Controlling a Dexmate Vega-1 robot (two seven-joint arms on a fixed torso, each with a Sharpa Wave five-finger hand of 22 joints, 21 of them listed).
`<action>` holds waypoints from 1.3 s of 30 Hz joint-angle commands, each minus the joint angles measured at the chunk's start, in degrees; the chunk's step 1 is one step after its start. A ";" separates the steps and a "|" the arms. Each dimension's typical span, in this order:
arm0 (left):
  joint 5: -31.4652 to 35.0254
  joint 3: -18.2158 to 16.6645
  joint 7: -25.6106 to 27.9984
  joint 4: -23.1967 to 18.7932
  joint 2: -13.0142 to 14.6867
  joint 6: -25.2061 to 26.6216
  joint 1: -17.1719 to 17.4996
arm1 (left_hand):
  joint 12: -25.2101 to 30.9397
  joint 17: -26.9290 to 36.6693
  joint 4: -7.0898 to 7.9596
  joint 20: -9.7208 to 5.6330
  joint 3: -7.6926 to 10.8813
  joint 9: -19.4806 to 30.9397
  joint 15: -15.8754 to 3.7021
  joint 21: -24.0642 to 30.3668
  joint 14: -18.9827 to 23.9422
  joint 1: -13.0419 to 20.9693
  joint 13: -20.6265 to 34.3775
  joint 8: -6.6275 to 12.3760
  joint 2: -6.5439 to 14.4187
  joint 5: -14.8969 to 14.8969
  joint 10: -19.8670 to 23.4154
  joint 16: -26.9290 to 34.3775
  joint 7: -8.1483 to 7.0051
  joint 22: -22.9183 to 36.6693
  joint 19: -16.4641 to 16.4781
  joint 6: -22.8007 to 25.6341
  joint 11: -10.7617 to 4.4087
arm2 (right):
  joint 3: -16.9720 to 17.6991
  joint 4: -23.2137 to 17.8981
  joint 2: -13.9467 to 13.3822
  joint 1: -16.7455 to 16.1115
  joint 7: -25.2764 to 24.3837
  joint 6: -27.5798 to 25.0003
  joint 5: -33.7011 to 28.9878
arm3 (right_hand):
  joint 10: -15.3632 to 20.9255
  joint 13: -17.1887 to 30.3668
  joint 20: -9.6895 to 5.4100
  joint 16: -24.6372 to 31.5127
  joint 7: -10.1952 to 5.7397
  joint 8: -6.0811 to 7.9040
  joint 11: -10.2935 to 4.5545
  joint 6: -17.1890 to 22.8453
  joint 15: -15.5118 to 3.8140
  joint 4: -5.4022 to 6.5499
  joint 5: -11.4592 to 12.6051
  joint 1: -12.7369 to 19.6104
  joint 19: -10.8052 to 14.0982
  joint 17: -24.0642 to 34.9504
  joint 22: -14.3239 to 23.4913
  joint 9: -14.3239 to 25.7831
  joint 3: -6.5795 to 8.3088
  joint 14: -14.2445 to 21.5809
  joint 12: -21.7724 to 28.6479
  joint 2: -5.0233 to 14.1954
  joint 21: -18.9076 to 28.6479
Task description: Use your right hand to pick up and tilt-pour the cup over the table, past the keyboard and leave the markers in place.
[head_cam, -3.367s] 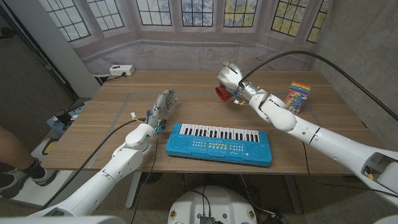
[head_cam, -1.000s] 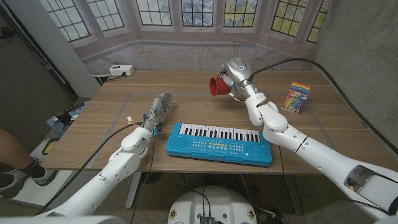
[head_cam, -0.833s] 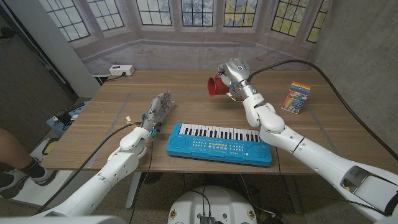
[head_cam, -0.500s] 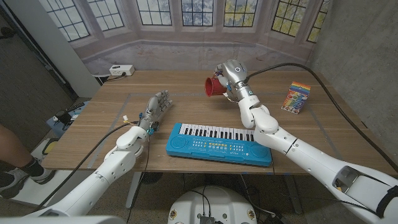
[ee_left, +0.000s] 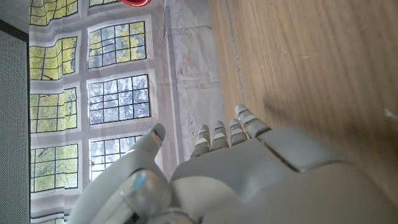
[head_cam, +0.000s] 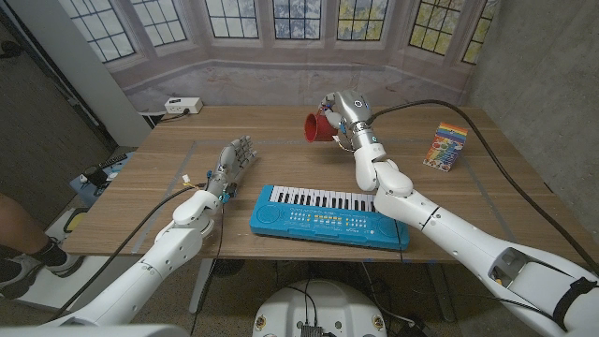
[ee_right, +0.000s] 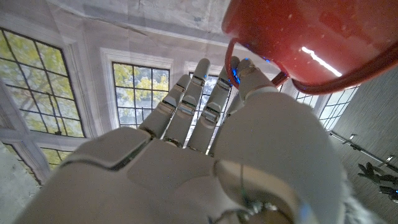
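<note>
- Waiting on the left side of the counter (head_cam: pixel 150 201), the left hand (head_cam: pixel 232 167) holds nothing; its fingers are straight and a little apart, pointing toward the far edge, and the left wrist view shows them over bare wood.
- Lying near the front edge, the blue toy keyboard (head_cam: pixel 329 215) sits between the two arms, untouched by either hand.
- Hanging in the air beyond the keyboard, over the far middle of the counter, the red cup (head_cam: pixel 318 127) is tipped onto its side with its mouth turned to the left.
- Holding that cup, the right hand (head_cam: pixel 343 120) grips it from the right; the right wrist view shows the fingers (ee_right: pixel 186 102) reaching up beside the glossy red wall (ee_right: pixel 298 37) with the thumb pressed at the handle.
- Judging by the sheen, the cup looks like thin, light plastic: stiff enough for a firm hold, yet smooth, so it could slip or turn if the hold slackens while tilted. A hold around the body just under the rim seems safest; squeezing hard might flex the wall.
- Whether anything is inside the cup cannot be told from these views.
- Standing far right on the counter, well apart from the cup, the rainbow box of markers (head_cam: pixel 445 145) is upright and should need no touching.
- Counting: one cup, one keyboard, one box of markers, two hands; the markers inside cannot be counted.
- A white power strip (head_cam: pixel 181 105) rests at the far left corner.
</note>
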 commanded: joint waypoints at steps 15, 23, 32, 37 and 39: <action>-0.62 -0.47 1.37 -2.21 -0.13 0.03 2.29 | -0.05 0.07 0.07 0.19 0.40 0.17 0.26 -0.07 0.60 -0.66 0.32 -0.06 -0.12 0.06 0.24 -0.21 0.34 0.18 0.30 0.28 0.27 | 1.53 0.64 4.61 -0.27 -3.01 0.52 13.38 | 0.28 0.19 -6.95 0.00 0.80 -0.08 0.15 0.13 -7.79 -0.06 0.45 -0.09 0.38 0.61 0.09 0.16 -0.26 0.38 -0.17 -0.30 -0.20; -0.94 -0.53 0.46 -1.42 -0.18 -0.15 1.77 | -0.05 0.07 0.07 0.25 0.42 0.17 0.25 -0.07 0.60 -0.70 0.32 -0.06 -0.12 0.06 0.25 -0.21 0.38 0.18 0.31 0.30 0.28 | 2.06 1.34 6.25 -0.20 -3.99 0.96 17.06 | 0.38 0.28 -6.83 0.13 0.97 -0.14 0.25 0.14 -7.70 -0.01 0.53 -0.13 0.40 0.85 0.09 0.19 -0.41 0.45 -0.11 -0.22 -0.19; -1.32 -0.38 -0.26 -1.05 -0.51 -0.25 1.48 | -0.05 0.07 0.07 0.26 0.43 0.17 0.31 -0.06 0.60 -0.74 0.33 -0.06 -0.13 0.06 0.27 -0.21 0.37 0.19 0.33 0.34 0.33 | 2.24 1.54 7.06 -0.51 -5.24 1.29 19.80 | 0.30 0.39 -6.71 0.17 1.16 -0.24 0.37 0.08 -7.64 -0.03 0.63 -0.08 0.38 1.06 0.09 0.22 -0.53 0.41 -0.12 -0.20 -0.19; -1.32 -0.18 -0.50 -1.21 -0.54 -0.20 1.53 | -0.08 0.07 0.09 0.26 0.43 0.17 0.29 -0.06 0.62 -0.78 0.33 -0.07 -0.15 0.06 0.21 -0.21 0.35 0.19 0.33 0.34 0.29 | 2.17 1.73 7.54 -0.89 -6.18 1.67 20.93 | 0.27 0.37 -6.61 0.20 1.22 -0.28 0.37 0.09 -7.67 -0.05 0.70 -0.04 0.40 1.19 0.09 0.24 -0.60 0.38 -0.17 -0.16 -0.18; -1.23 -0.11 -0.44 -1.42 -0.50 -0.19 1.67 | -0.07 0.07 0.08 0.25 0.42 0.17 0.29 -0.06 0.61 -0.79 0.33 -0.07 -0.17 0.06 0.24 -0.21 0.36 0.19 0.33 0.35 0.32 | 2.07 1.72 7.62 -1.11 -6.62 1.87 21.18 | 0.31 0.34 -6.59 0.22 1.22 -0.30 0.51 0.09 -7.64 -0.04 0.72 -0.05 0.38 1.24 0.09 0.25 -0.63 0.38 -0.18 -0.13 -0.18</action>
